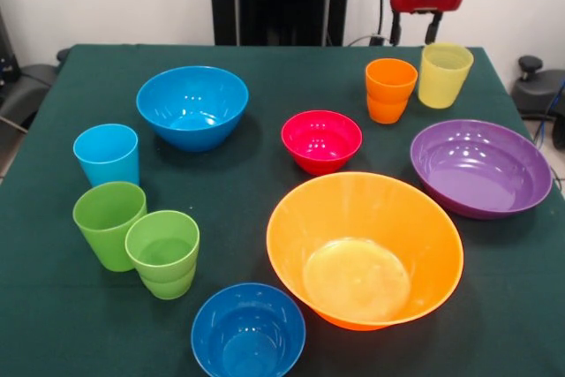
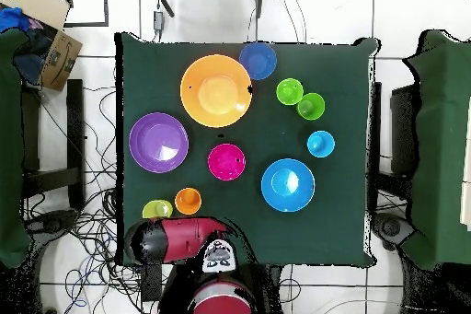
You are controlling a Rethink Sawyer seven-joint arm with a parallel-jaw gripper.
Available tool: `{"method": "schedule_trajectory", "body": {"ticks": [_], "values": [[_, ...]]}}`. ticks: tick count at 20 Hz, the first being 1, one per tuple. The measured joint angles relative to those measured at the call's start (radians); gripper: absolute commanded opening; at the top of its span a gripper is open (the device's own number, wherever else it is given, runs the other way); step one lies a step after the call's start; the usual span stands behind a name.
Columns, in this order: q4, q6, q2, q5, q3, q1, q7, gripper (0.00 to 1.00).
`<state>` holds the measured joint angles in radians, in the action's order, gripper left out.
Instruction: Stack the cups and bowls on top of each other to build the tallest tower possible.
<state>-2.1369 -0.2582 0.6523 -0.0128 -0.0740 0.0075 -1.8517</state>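
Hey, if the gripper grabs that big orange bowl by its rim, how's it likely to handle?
The large orange bowl looks like thin glossy plastic, so it is probably light for its size and slippery to pinch. Its rim flares far wider than its small flat base, so lifting by one edge would likely tilt it. Pushed, it should slide rather than roll.

Bright, even light from above; soft shadows under the bowls (image 1: 364, 250), white glare on their glossy insides.
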Motion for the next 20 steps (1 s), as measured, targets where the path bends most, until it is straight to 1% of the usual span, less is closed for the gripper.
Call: {"method": "schedule_trajectory", "body": {"ticks": [4,10,15,20], "values": [[0.000,0.000,0.024,0.020,-0.001,0.000,0.000,1.00],[0.000,0.000,0.029,0.038,-0.001,0.000,0.000,1.00],[0.000,-0.003,0.036,0.041,-0.001,0.000,0.000,1.00],[-0.003,-0.033,0.059,0.040,-0.001,-0.002,0.000,1.00]]}}
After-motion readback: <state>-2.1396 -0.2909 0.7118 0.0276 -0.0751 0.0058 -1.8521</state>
